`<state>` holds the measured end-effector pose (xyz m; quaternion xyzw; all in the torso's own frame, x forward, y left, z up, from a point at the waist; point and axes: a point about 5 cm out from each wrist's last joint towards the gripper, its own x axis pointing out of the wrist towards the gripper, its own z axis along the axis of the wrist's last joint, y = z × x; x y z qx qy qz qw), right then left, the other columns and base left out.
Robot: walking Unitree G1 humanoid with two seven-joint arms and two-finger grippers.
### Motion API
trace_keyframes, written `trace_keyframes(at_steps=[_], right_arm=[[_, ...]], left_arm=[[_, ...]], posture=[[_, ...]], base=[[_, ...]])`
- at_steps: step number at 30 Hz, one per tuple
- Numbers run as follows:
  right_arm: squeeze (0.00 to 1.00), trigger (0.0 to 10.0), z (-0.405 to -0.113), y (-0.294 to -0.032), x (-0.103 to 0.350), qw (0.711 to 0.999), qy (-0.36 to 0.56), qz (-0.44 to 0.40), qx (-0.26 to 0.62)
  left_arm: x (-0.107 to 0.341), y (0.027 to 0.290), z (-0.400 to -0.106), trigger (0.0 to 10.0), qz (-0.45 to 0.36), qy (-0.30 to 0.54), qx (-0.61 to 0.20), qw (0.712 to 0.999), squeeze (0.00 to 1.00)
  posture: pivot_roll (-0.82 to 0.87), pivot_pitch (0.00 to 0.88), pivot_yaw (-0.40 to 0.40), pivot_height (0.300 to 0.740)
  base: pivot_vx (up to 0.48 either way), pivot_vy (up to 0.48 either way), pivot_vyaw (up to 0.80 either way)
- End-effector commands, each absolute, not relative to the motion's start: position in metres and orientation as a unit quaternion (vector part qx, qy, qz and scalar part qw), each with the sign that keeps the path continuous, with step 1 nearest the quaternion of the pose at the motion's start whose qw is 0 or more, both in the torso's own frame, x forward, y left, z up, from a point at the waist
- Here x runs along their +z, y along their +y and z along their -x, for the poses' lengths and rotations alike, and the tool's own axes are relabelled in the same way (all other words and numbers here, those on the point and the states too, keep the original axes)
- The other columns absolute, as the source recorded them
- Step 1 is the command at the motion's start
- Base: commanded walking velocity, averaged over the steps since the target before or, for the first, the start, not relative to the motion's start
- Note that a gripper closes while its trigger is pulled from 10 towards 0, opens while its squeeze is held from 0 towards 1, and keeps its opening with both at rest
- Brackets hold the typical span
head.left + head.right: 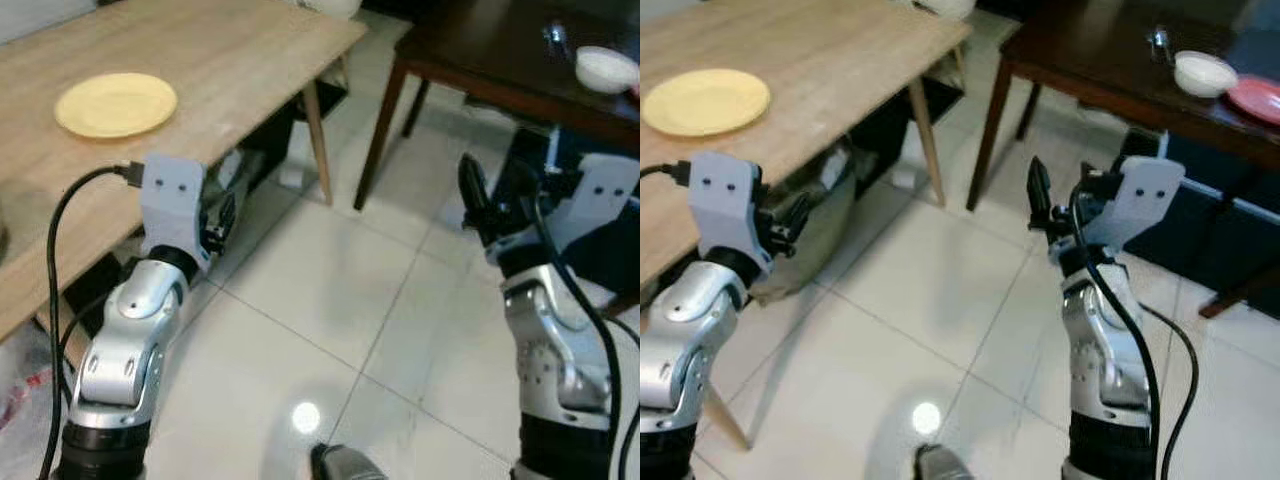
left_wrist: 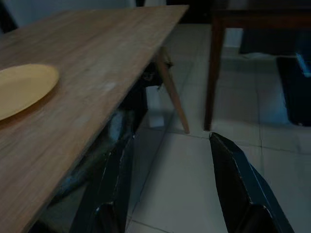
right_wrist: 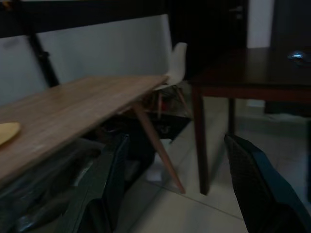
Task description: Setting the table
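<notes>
Yellow plate [image 1: 116,104] lies on light table [image 1: 230,60] at 10 o'clock. White bowl [image 1: 1205,73] and pink plate [image 1: 1257,97] on dark table [image 1: 1090,60] at 1 o'clock. Left gripper [image 2: 170,189] and right gripper [image 3: 177,189] raised over floor tiles [image 1: 330,290], fingers spread, empty. No legible writing.

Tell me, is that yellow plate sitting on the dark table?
No, the yellow plate lies on the light wooden table, while the dark table holds a white bowl and a red plate.

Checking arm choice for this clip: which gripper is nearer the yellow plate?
Left. The left gripper hangs open beside the light table's edge, just below the yellow plate. The right gripper is open over the floor, nearer the dark table.
</notes>
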<state>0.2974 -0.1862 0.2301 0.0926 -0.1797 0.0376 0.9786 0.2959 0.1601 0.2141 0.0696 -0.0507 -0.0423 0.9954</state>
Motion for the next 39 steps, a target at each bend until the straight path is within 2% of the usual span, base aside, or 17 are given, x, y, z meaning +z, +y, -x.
trace_keyframes(at_steps=[1, 25, 27, 39], right_arm=[[0.0, 10.0, -0.297, -0.19, 0.227, 0.98, -0.174, -0.094, 0.031], [0.0, 10.0, -0.296, -0.192, 0.228, 0.979, -0.174, -0.099, 0.024], [0.0, 10.0, -0.296, -0.192, 0.228, 0.979, -0.175, -0.1, 0.023], [0.0, 10.0, -0.296, -0.191, 0.227, 0.979, -0.177, -0.101, 0.023]], left_arm=[[0.211, 0.159, -0.296, 10.0, -0.073, -0.046, -0.046, 0.995, 0.0], [0.213, 0.152, -0.296, 10.0, -0.086, -0.063, -0.067, 0.992, 0.0], [0.213, 0.152, -0.296, 10.0, -0.088, -0.066, -0.067, 0.992, 0.0], [0.215, 0.147, -0.298, 10.0, -0.087, -0.074, -0.075, 0.991, 0.0]], posture=[[-0.09, 0.067, 0.042, 0.74], [-0.1, 0.068, 0.046, 0.74], [-0.1, 0.068, 0.046, 0.74], [-0.11, 0.066, 0.049, 0.74]], base=[[0.0, 0.0, -0.8], [0.0, 0.0, -0.8], [0.33, 0.0, -0.8], [0.477, 0.0, 0.0]])
